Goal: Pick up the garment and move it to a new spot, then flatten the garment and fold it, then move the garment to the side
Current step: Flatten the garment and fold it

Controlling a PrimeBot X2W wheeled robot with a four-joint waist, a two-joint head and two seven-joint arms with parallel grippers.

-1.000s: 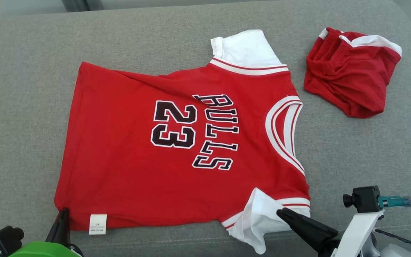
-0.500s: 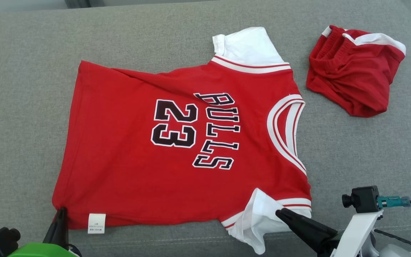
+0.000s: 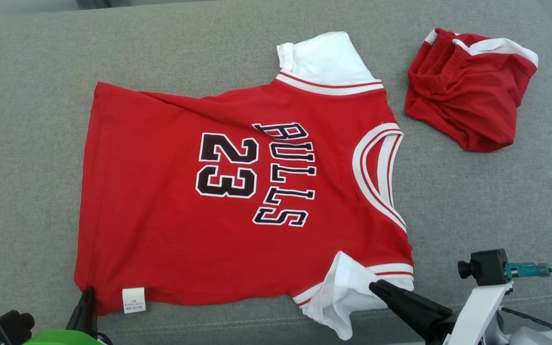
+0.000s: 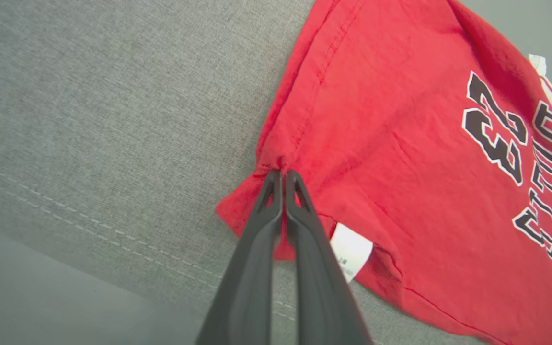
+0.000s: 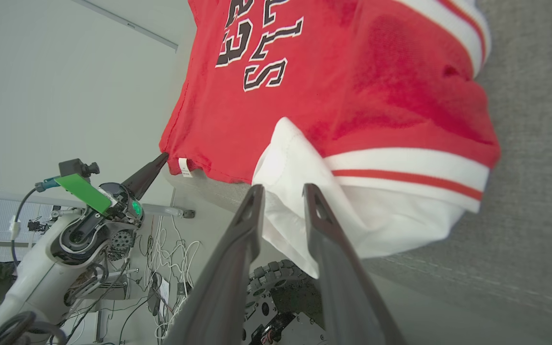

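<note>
1. On the grey cushion (image 3: 27,143): the garment (image 3: 237,201), a red jersey, lies spread out with its print upward. The neck opening is toward the robot's right and the hem toward its left. The lettering reads "BULLS" beside the number 23.
2. Far sleeve (image 3: 324,57): white with red-and-white striped trim, lying flat on the cushion at the side away from the robot.
3. Near sleeve (image 3: 348,297): white, loosely folded, drooping over the cushion's front edge.
4. Label (image 3: 133,300): small and white, at the hem near the jersey's nearest left corner.
5. Left gripper (image 4: 283,178): the two dark fingers are pressed together on that hem corner. The red cloth puckers where the tips pinch it, just beside the label.
6. Right gripper (image 5: 283,191): the fingers stand a narrow way apart, with their tips over the near sleeve and white cloth showing in the gap. Whether they touch the cloth cannot be told.
7. Red bundle (image 3: 467,91): a crumpled red item with white trim, on the cushion at the far right, apart from the jersey.
8. Small black camera (image 3: 484,266): mounted on the right arm's pale wrist, at the lower right of the head view.
</note>
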